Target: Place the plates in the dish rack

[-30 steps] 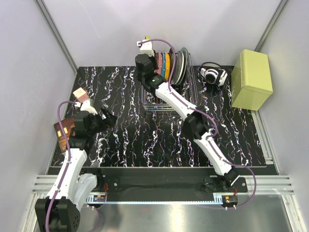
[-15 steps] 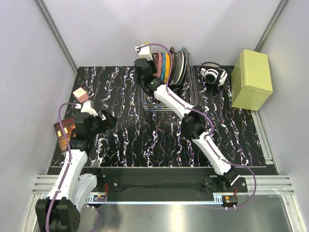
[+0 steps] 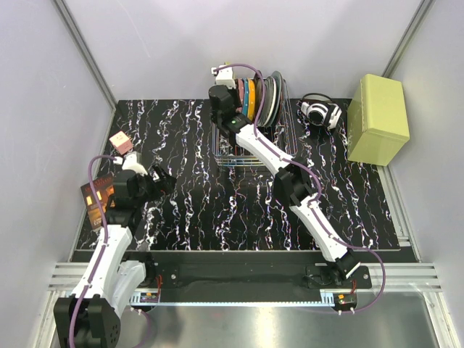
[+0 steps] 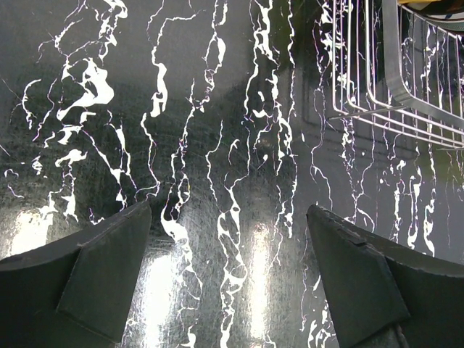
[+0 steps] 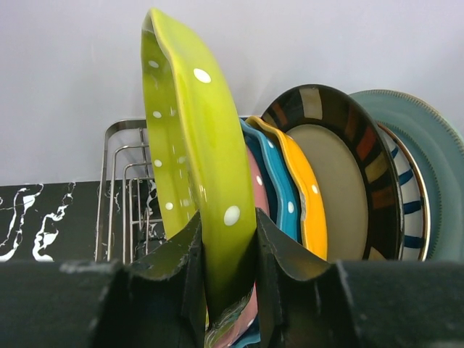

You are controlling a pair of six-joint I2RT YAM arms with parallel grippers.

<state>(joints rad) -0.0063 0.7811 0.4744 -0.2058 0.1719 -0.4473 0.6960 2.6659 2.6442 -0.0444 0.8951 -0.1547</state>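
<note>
**Yellow-green plate gripped at the rack**

My right hand (image 5: 228, 243) is clamping the lower rim of the yellow-green plate (image 5: 192, 145), holding it upright just beside the pink plate (image 5: 255, 190). Behind those, the blue plate (image 5: 279, 192) and the orange plate (image 5: 304, 196) are standing on edge in the dish rack (image 5: 116, 181). I cannot tell whether the gripped plate is seated in a slot. My left hand (image 4: 228, 217) is hanging wide open over the worktop (image 4: 217, 109), holding nothing, well apart from the rack.

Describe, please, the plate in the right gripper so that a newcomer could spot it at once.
Look to the wire rack, where plates stand in a row. At the row's left end, the right gripper clamps the yellow-green plate. No neighbour shares that colour; the pink plate stands next to it.
</note>
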